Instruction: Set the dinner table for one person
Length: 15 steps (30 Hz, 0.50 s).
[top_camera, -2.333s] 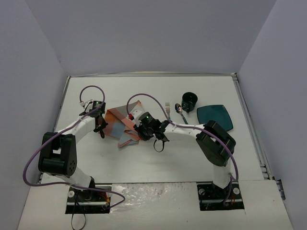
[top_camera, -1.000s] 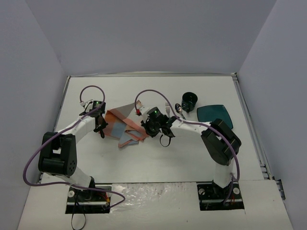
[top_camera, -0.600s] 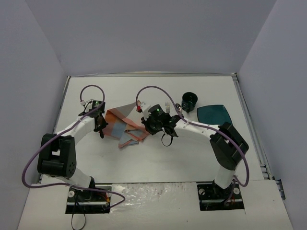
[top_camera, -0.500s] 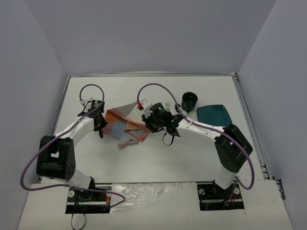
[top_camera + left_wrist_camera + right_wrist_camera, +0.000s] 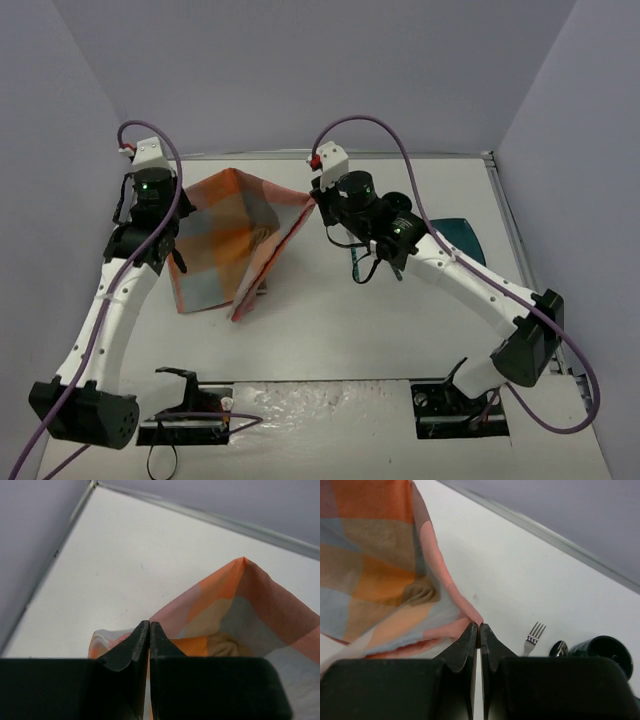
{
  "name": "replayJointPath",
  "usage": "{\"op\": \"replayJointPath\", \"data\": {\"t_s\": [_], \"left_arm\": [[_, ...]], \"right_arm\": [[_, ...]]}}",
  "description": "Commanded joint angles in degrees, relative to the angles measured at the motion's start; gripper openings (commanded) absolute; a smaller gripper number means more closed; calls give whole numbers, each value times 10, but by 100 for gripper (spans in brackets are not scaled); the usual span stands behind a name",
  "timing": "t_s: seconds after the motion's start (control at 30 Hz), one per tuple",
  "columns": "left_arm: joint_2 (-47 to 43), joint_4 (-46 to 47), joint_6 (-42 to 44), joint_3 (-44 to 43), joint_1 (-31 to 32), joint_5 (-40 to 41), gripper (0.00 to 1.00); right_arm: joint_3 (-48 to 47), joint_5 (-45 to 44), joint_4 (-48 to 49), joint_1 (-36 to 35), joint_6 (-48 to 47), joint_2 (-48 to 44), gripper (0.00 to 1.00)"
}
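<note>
The orange, grey and blue checked placemat [image 5: 230, 235] hangs in the air above the white dinner table [image 5: 330, 330], held by two corners. My left gripper [image 5: 172, 232] is shut on its left corner [image 5: 165, 617]. My right gripper [image 5: 316, 198] is shut on its right corner [image 5: 470, 615]. The cloth sags between them, and its lower edge hangs down toward the table. A fork [image 5: 534, 636], a spoon [image 5: 559, 649] and a dark cup [image 5: 602, 652] lie on the table in the right wrist view.
A dark teal square plate [image 5: 462, 232] lies at the right, partly hidden by my right arm. The table has thin metal trim [image 5: 520, 240] and grey walls on three sides. The arm bases stand at the near edge.
Both arms have risen and drawn apart. The placemat, crumpled on the table before, now hangs lifted and spread between the two grippers.
</note>
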<state>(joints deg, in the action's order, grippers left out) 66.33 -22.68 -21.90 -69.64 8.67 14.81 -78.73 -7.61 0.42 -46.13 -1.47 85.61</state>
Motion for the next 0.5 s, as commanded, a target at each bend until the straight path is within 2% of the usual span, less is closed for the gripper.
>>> {"op": "replayJointPath", "data": {"t_s": [0.0, 0.13, 0.47], "left_arm": [[-63, 11, 96, -73, 1, 47, 0], [-111, 15, 145, -106, 1, 57, 0], [-248, -53, 206, -148, 1, 114, 0]], "right_arm": [[-59, -43, 4, 2, -26, -71, 0], [-62, -21, -1, 1, -31, -112, 0], [-30, 153, -68, -13, -1, -225, 0]]}}
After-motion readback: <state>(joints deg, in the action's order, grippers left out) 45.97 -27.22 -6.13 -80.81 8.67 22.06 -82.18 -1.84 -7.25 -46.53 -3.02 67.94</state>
